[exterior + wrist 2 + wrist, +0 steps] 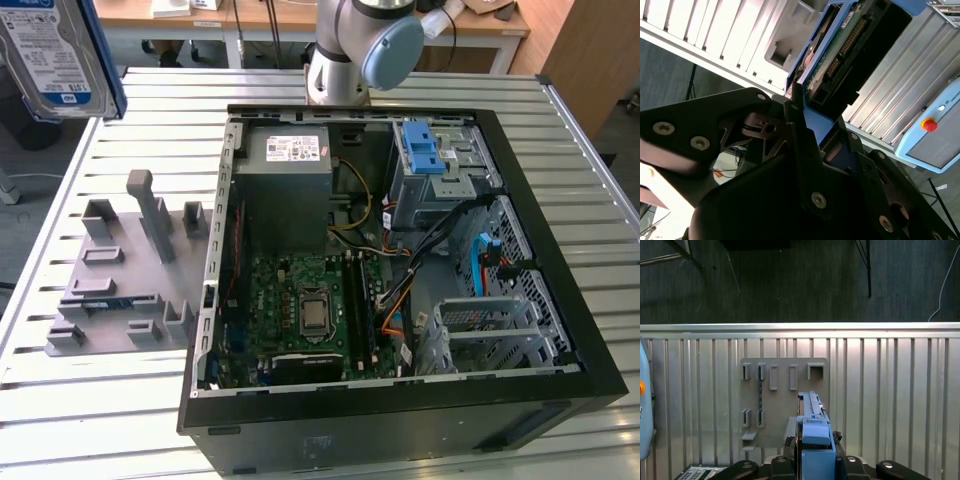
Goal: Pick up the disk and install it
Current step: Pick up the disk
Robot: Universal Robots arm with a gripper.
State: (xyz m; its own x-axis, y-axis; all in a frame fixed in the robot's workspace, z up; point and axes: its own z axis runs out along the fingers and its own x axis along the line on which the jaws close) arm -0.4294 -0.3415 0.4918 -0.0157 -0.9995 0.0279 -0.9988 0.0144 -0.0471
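Observation:
The disk [55, 55] hangs high above the table at the exterior view's left, close to that camera, its white-and-blue label facing out and a blue carrier along its edge. In the second wrist view my gripper [815, 125] is shut on the carrier, and the disk's [850, 45] green circuit board side shows. In the first wrist view the disk [812, 422] stands edge-on, rising from the gripper [815, 460] above the grey slotted holder [782, 400].
The open computer case [575, 290] lies on the slatted table, with a grey power supply [290, 170] and a drive cage with a blue handle [430, 160] inside. The grey holder [120, 270] sits left of the case. A teach pendant [935, 135] lies nearby.

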